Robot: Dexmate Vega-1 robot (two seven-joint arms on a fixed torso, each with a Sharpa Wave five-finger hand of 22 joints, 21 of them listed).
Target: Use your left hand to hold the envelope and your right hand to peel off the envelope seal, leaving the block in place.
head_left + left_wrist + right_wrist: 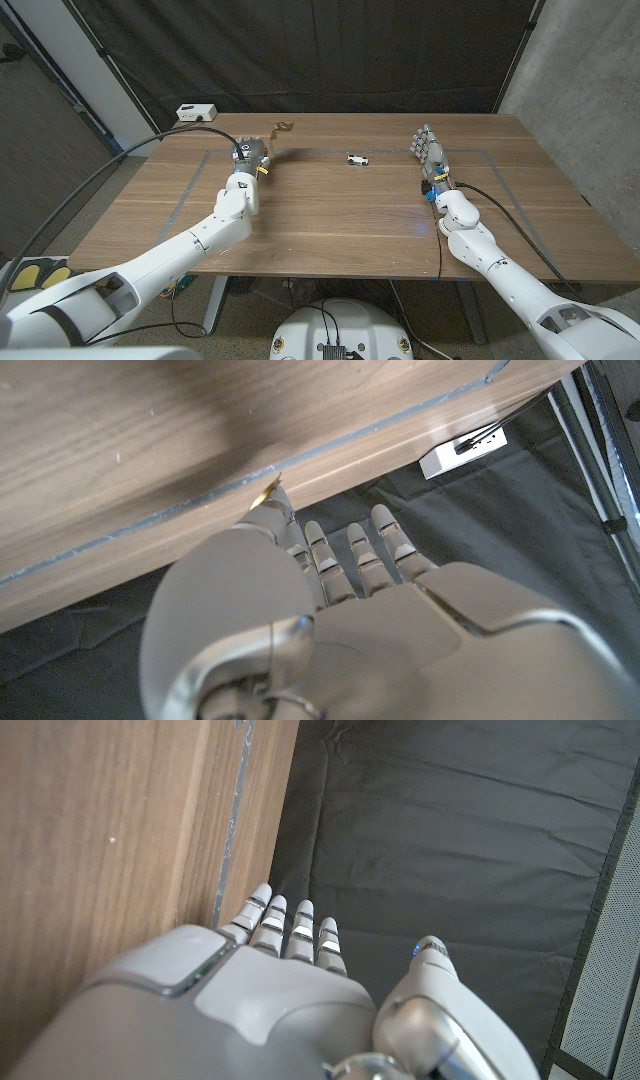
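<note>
a wooden table point(330, 215) edged with grey tape lines stands before a black curtain point(330, 50); a white power strip point(196, 113) lies on its far-left corner.

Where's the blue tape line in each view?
Head view: blue tape line along the table's far edge.
Left wrist view: tape beside the table edge, past the fingers.
Right wrist view: tape likewise, past the fingers.
Shared landmark: black curtain beyond that edge.
</note>
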